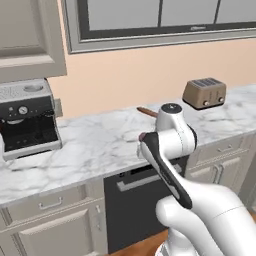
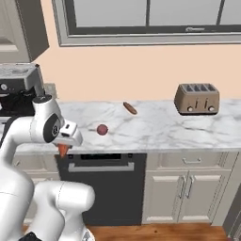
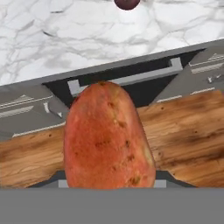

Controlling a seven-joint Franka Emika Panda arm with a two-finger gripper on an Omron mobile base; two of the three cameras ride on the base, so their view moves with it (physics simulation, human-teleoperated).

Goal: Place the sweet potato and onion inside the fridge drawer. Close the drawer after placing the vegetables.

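The sweet potato (image 3: 107,138), orange-red and speckled, stands large in the middle of the hand view. My gripper (image 2: 65,142) is shut on it, and its orange tip (image 2: 62,150) pokes out below the hand. The hand hangs in front of the counter edge, above the dark dishwasher (image 2: 101,186). The onion (image 2: 101,129), a small reddish-purple ball, lies on the marble counter (image 2: 155,124) just right of the hand. It also sits at the top edge of the hand view, onion (image 3: 127,3). The fridge drawer is out of view.
A thin brown stick-like item (image 2: 130,108) lies further back on the counter. A toaster (image 2: 196,99) stands at the right and a coffee machine (image 1: 25,117) at the left. Grey cabinet drawers flank the dishwasher. Wooden floor (image 3: 188,131) lies below.
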